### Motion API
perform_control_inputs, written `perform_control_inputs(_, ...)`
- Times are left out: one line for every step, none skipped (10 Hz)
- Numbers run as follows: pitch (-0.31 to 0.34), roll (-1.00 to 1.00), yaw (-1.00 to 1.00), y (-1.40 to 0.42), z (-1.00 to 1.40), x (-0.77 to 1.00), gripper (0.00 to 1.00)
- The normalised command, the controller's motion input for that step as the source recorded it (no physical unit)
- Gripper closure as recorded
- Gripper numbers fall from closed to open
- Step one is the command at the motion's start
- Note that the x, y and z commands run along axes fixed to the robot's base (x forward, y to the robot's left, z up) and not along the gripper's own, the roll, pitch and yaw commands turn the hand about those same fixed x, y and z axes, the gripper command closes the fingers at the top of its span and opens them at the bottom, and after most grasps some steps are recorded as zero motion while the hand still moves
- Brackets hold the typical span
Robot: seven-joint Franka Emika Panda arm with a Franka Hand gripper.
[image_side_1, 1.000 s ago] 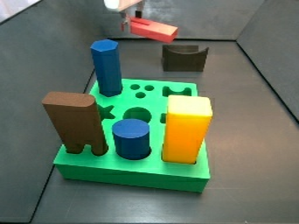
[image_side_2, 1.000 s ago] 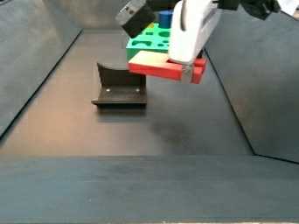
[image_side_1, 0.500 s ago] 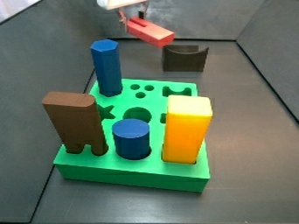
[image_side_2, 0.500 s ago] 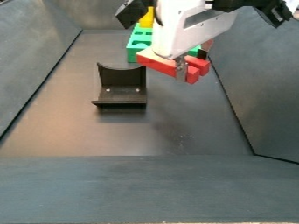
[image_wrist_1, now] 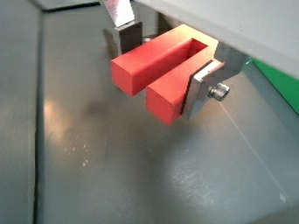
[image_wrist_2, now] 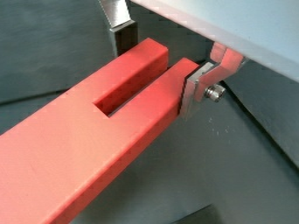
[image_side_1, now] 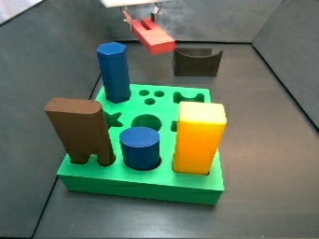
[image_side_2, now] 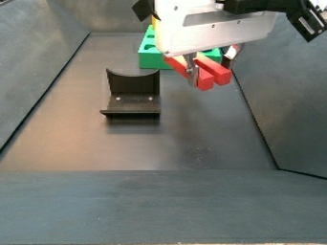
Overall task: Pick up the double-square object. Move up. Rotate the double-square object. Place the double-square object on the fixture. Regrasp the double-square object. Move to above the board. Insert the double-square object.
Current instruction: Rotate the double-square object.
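Pincer (image_wrist_1: 163,58) fingers clamp double-square object (image_wrist_1: 162,69) between them.

One gripper (image_side_2: 194,69), one double-square object (image_side_1: 155,37), one fixture (image_side_1: 196,62), one board (image_side_1: 149,182) (carrying two blue pegs (image_side_1: 114,72), one yellow block (image_side_1: 200,138), one brown block (image_side_1: 77,130)).

In a side view we see four pieces standing upright in the board (image_side_1: 137,183). A blue hexagonal post (image_side_1: 114,72) rises at the far left corner, and a brown notched block (image_side_1: 77,131) at the near left. A blue cylinder (image_side_1: 140,149) stands at the near middle, just beside a yellow block (image_side_1: 200,138). Dark grey floor (image_side_1: 268,168) and walls surround them. The gripper (image_side_1: 141,21) hangs beyond, well apart.
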Motion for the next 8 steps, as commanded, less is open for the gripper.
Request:
perform_control_inputs(-0.015, -0.01, -1.00, 0.01, -0.02, 0.02, 1.00)
perform_control_inputs(-0.019, -0.01, -1.00, 0.01, -0.02, 0.02, 1.00)
perform_control_inputs(-0.023, -0.02, -1.00, 0.01, -0.02, 0.02, 1.00)
perform_control_inputs(-0.026, -0.02, -0.89, 0.01, -0.02, 0.02, 1.00)
perform_control_inputs(-0.025, -0.02, -0.65, 0.01, -0.02, 0.02, 1.00)
perform_control_inputs(-0.024, -0.02, -0.39, 0.01, -0.02, 0.02, 1.00)
perform_control_inputs(-0.024, -0.02, -0.26, 0.01, -0.02, 0.02, 1.00)
perform_control_inputs(0.000, 0.00, 0.00, 0.00, -1.00, 0.00, 1.00)
